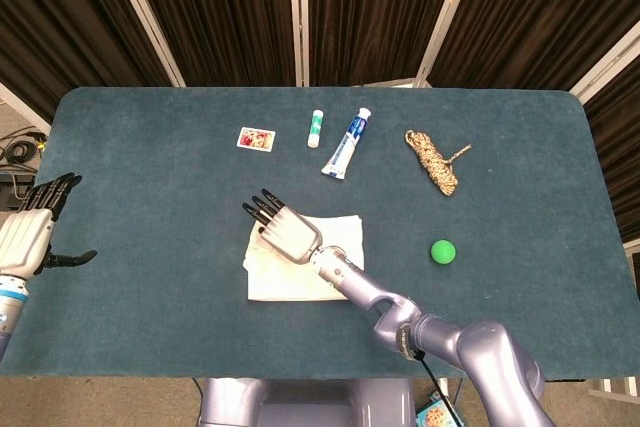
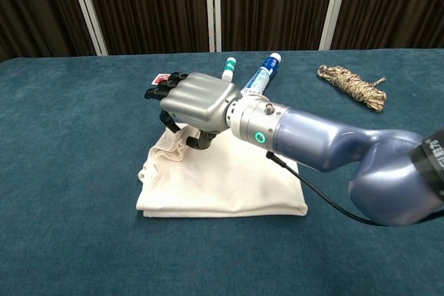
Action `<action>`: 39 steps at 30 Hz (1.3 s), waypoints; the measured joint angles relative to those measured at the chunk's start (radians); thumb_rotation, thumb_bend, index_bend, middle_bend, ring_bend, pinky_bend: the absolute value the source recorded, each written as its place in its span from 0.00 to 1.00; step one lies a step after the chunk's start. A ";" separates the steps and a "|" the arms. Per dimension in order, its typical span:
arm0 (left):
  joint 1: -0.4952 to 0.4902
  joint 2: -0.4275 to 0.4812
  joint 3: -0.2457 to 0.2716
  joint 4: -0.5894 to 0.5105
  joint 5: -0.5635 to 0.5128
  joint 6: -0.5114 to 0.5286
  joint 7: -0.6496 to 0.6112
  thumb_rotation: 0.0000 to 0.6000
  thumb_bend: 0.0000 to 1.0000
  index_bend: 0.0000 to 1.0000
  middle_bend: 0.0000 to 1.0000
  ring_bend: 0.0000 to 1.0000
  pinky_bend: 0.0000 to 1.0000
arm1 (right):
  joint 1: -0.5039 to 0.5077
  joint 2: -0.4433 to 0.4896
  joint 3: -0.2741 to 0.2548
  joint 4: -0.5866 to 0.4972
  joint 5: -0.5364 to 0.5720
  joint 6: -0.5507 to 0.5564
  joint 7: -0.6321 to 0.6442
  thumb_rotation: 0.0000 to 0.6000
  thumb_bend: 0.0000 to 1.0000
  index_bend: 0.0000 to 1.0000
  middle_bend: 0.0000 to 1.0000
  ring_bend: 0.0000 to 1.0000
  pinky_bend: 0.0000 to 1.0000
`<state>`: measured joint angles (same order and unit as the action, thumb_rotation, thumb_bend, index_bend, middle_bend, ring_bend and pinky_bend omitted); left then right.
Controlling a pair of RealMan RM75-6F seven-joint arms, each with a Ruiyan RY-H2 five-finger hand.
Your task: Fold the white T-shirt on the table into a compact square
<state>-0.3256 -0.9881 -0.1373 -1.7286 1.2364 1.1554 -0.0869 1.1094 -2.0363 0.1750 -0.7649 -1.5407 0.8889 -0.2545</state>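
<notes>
T-shirt, head view: the T-shirt (image 1: 300,257) is seen as an already folded white block near the middle of the table (image 1: 150,167), slightly toward the near edge; its long axis is judged to run left to right.
Right hand, head view: the right hand (image 1: 284,229) is held flat above the shirt's far-left corner, fingers extended and pointing far-left, thumb and fingers closing on a pinch of the cloth; probably to smooth or tuck that corner.
Left hand, head view: the left hand (image 1: 35,232) is kept off the left table edge, fingers spread, holding nothing.
T-shirt, chest view: a rumpled ridge is seen at the far-left corner of the shirt (image 2: 222,185).
Right hand, chest view: the right hand (image 2: 191,102) is pinching that ridge between thumb and fingers.
</notes>
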 measured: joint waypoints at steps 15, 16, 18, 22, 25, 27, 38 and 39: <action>-0.007 0.007 -0.006 0.030 -0.011 -0.032 -0.054 1.00 0.00 0.00 0.00 0.00 0.00 | 0.115 -0.105 0.051 0.207 0.028 -0.059 0.008 1.00 0.35 0.62 0.05 0.00 0.00; -0.007 0.007 -0.006 0.031 -0.011 -0.033 -0.054 1.00 0.00 0.00 0.00 0.00 0.00 | 0.119 -0.110 0.052 0.218 0.029 -0.062 0.010 1.00 0.34 0.61 0.05 0.00 0.00; -0.008 0.006 -0.006 0.033 -0.013 -0.036 -0.055 1.00 0.00 0.00 0.00 0.00 0.00 | 0.126 -0.119 0.053 0.241 0.033 -0.068 0.015 1.00 0.28 0.54 0.04 0.00 0.00; -0.011 0.003 -0.005 0.036 -0.017 -0.042 -0.050 1.00 0.00 0.00 0.00 0.00 0.00 | 0.131 -0.135 0.056 0.288 0.049 -0.078 0.014 1.00 0.03 0.29 0.00 0.00 0.00; -0.013 0.001 -0.005 0.035 -0.018 -0.042 -0.044 1.00 0.00 0.00 0.00 0.00 0.00 | 0.132 -0.146 0.069 0.303 0.067 -0.067 0.004 1.00 0.00 0.17 0.00 0.00 0.00; -0.013 0.000 -0.005 0.034 -0.019 -0.042 -0.040 1.00 0.00 0.00 0.00 0.00 0.00 | 0.133 -0.150 0.078 0.307 0.076 -0.051 -0.001 1.00 0.00 0.14 0.00 0.00 0.00; -0.011 -0.001 -0.006 0.031 -0.019 -0.034 -0.035 1.00 0.00 0.00 0.00 0.00 0.00 | 0.120 -0.098 0.085 0.250 0.085 0.013 -0.012 1.00 0.00 0.14 0.00 0.00 0.00; -0.011 -0.001 -0.005 0.030 -0.018 -0.032 -0.034 1.00 0.00 0.00 0.00 0.00 0.00 | 0.116 -0.089 0.084 0.240 0.084 0.018 -0.013 1.00 0.00 0.14 0.00 0.00 0.00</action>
<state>-0.3365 -0.9891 -0.1426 -1.6982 1.2183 1.1230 -0.1205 1.2257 -2.1253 0.2586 -0.5246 -1.4564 0.9071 -0.2678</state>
